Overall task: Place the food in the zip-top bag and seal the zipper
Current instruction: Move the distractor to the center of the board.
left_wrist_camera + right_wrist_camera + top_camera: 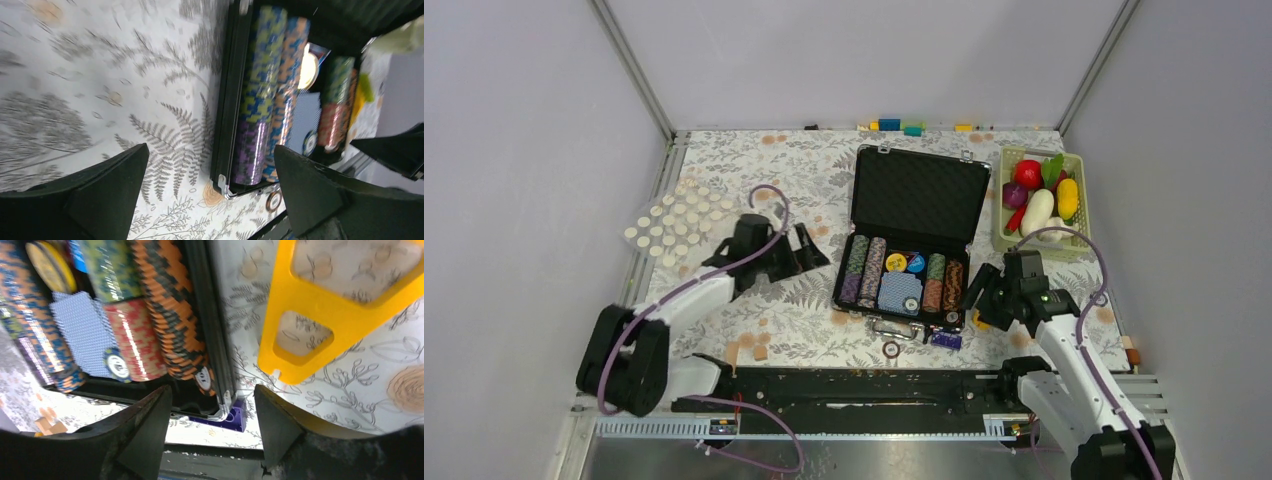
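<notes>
The food (1036,200), toy pieces in red, white, yellow, purple and green, lies in a pale green basket (1004,230) at the back right. A clear flat pouch with white dots, the zip-top bag (679,220), lies at the table's left edge; I cannot make out its zipper. My left gripper (809,245) hovers open between the bag and a black case, holding nothing (210,170). Over the case's front right corner, my right gripper (979,300) also stands open and empty (212,405).
An open black case (919,190) with rows of striped poker chips (260,100) sits mid-table. A yellow plastic frame (320,315) and a purple brick (230,417) lie by its right front corner. Small blocks (899,125) line the back edge; grey walls enclose three sides.
</notes>
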`<state>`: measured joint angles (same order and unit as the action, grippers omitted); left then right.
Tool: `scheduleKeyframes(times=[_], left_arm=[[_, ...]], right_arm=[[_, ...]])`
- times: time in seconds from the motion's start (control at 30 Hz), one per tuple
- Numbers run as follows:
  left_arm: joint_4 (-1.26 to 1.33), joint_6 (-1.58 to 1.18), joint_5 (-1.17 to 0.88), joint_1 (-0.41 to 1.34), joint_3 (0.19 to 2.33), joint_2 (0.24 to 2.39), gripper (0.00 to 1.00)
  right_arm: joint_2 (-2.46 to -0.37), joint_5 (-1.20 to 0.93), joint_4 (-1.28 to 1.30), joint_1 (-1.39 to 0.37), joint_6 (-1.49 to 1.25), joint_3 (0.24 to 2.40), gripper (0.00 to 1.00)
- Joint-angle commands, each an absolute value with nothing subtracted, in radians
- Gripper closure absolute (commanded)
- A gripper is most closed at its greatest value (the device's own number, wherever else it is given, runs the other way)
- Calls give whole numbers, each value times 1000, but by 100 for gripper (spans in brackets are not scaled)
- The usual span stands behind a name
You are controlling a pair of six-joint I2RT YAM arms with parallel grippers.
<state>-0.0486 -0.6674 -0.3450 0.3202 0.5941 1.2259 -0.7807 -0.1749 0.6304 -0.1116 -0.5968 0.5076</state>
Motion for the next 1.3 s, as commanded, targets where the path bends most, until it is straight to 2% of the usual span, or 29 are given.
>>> scheduleKeyframes(times=[0.0,0.27,0.43,0.6,0.93,1.27], left_arm=[[34,-678,-359,433,655,1356,1],[80,-698,-388,528,704,1530,2],[95,-709,-399,553,724,1575,3],[121,-725,-419,563,751,1615,4],[53,-679,-341,540,916,1692,5],[49,-669,-397,350,1114,1884,6]], right_arm=[[-830,-92,625,-179,-659,480,36],[-900,-32,555,-211,-678,436,58],[-970,-72,454,-247,-682,425,77],[-1100,-92,311,-322,-698,476,100],[-1478,-101,87,-402,-719,801,100],[-1820,-86,64,-414,-703,1214,100]])
